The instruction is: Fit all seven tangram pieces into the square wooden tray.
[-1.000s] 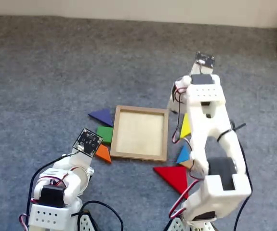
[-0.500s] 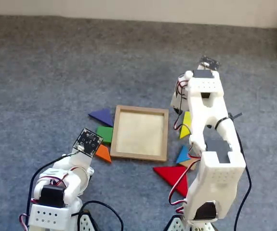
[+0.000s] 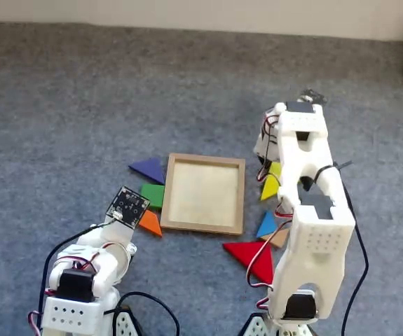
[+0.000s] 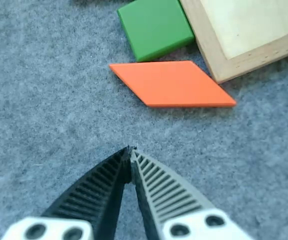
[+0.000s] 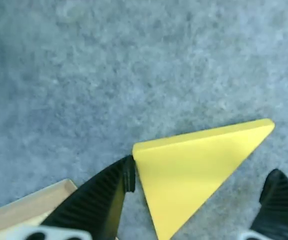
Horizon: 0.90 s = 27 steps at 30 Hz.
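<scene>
The square wooden tray [image 3: 205, 222] lies empty in the middle of the carpet. A dark blue triangle [image 3: 148, 168], a green square [image 3: 153, 194] and an orange parallelogram [image 3: 150, 222] lie along its left side. A yellow triangle [image 3: 271, 180], a blue triangle [image 3: 265, 224], a tan piece [image 3: 280, 239] and a red triangle [image 3: 251, 255] lie on its right. My right gripper [image 5: 202, 176] is open, one finger on each side of the yellow triangle [image 5: 194, 167]. My left gripper [image 4: 130, 153] is shut and empty, just short of the orange parallelogram [image 4: 174, 84].
Grey carpet covers the whole surface. The right arm [image 3: 306, 189] stretches over the pieces on the tray's right and hides part of them. A tray corner [image 5: 28, 210] is close beside the right gripper. Open carpet lies beyond the tray.
The right arm has swung its wrist a little right and come down over the yellow triangle. The left arm and all pieces have stayed put.
</scene>
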{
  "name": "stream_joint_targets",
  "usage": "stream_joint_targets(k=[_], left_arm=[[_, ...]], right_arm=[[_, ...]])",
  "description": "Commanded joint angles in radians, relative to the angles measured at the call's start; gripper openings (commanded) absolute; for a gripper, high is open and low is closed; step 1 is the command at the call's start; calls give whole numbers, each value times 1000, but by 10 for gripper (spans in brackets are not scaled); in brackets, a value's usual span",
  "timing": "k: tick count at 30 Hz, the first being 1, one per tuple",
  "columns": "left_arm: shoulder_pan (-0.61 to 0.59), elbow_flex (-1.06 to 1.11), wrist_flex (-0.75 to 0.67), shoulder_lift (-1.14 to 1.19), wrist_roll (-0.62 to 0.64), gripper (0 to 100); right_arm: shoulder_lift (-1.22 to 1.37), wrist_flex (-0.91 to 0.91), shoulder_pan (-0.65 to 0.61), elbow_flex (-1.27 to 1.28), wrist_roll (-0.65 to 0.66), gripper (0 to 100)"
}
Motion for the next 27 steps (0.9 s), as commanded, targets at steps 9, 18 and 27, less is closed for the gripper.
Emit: stream_joint_targets(k=[9,18,27], left_arm=[[-5,19,3,-27,-8,5],[-5,19,3,-27,-8,5],[-5,19,3,-27,-8,5]], right_arm=[[48,2,10,-131,-203,375],[104,12,30,-180,-310,375],[101,19,54,-173,-344,374]])
